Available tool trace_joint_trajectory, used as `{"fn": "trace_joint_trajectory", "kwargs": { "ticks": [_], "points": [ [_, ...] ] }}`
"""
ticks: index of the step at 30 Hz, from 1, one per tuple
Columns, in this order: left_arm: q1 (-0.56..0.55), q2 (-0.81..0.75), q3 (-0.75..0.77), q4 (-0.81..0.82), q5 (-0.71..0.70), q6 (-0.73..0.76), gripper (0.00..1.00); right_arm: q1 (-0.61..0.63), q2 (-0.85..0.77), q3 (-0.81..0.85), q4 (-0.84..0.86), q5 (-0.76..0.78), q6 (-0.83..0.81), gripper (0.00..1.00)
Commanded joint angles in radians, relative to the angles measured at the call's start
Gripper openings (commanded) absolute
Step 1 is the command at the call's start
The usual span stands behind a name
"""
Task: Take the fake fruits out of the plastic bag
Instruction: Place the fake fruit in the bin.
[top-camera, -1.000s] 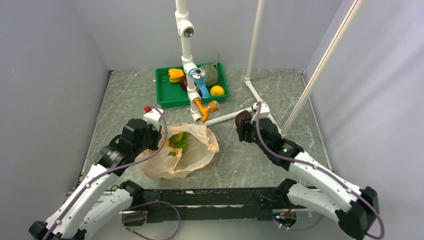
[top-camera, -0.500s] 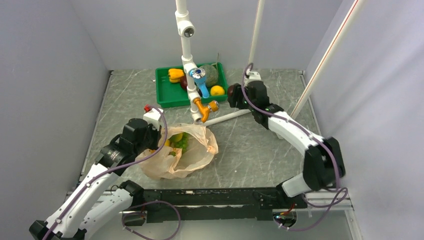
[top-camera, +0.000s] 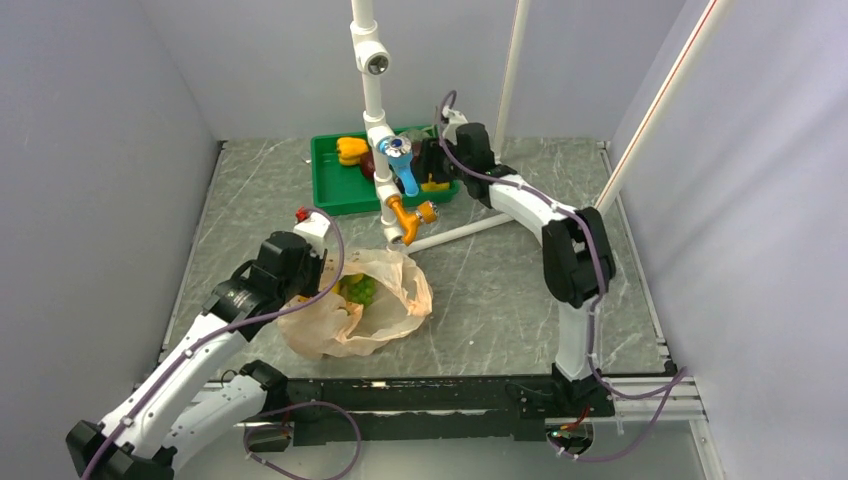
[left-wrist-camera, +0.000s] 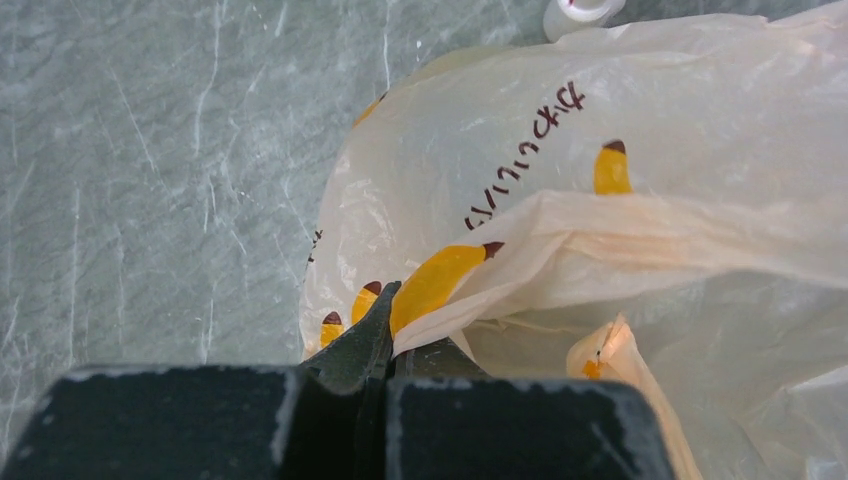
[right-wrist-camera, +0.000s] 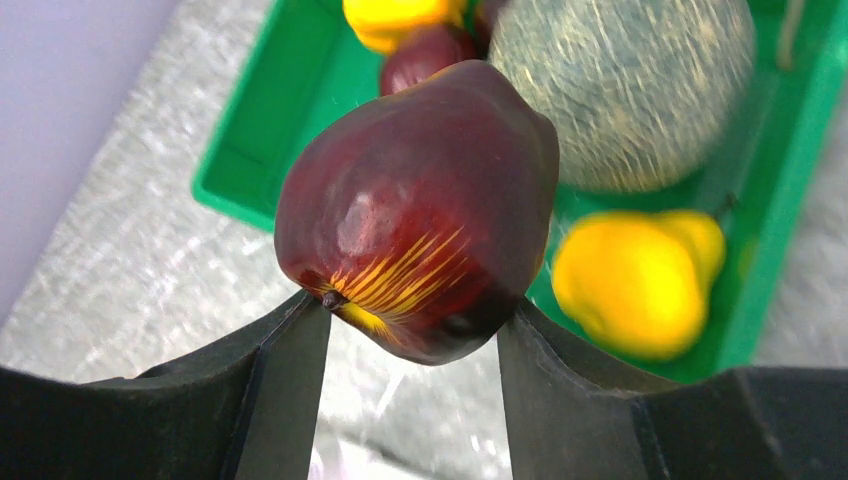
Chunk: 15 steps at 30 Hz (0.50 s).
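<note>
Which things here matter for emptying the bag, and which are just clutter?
Job: plastic bag, pinched by left fingers; maroon fruit in right fingers; green bunch inside bag; green tray, likely drop spot.
Clutter: netted melon, yellow pepper, white pipe frame.

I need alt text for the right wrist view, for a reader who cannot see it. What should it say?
The right gripper holds a dark maroon fake fruit with yellow streaks between its two black fingers. Behind it, a green tray contains a netted melon, a yellow fruit and another maroon fruit.
</note>
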Motion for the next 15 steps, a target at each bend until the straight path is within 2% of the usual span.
{"fn": "trace_joint_trajectory", "kwargs": {
  "ticks": [1, 4, 9, 12, 15],
  "points": [
    [0.003, 0.038, 0.019, 0.012, -0.013, 0.004, 0.00, 0.005, 0.137, 0.227, 0.060, -0.164, 0.030, 0.04],
    [0.002, 0.039, 0.014, 0.018, -0.012, 0.006, 0.00, 0.022, 0.253, 0.370, 0.023, -0.170, 0.037, 0.05],
    [0.002, 0.043, 0.013, 0.022, -0.005, 0.009, 0.00, 0.063, 0.390, 0.594, -0.076, -0.117, 0.040, 0.15],
    [0.002, 0.045, 0.012, 0.025, 0.006, 0.010, 0.00, 0.069, 0.442, 0.665, -0.102, -0.085, 0.058, 0.17],
    [0.001, 0.042, 0.012, 0.024, 0.011, 0.010, 0.00, 0.074, 0.487, 0.704, -0.087, -0.134, 0.089, 0.20]
  ]
}}
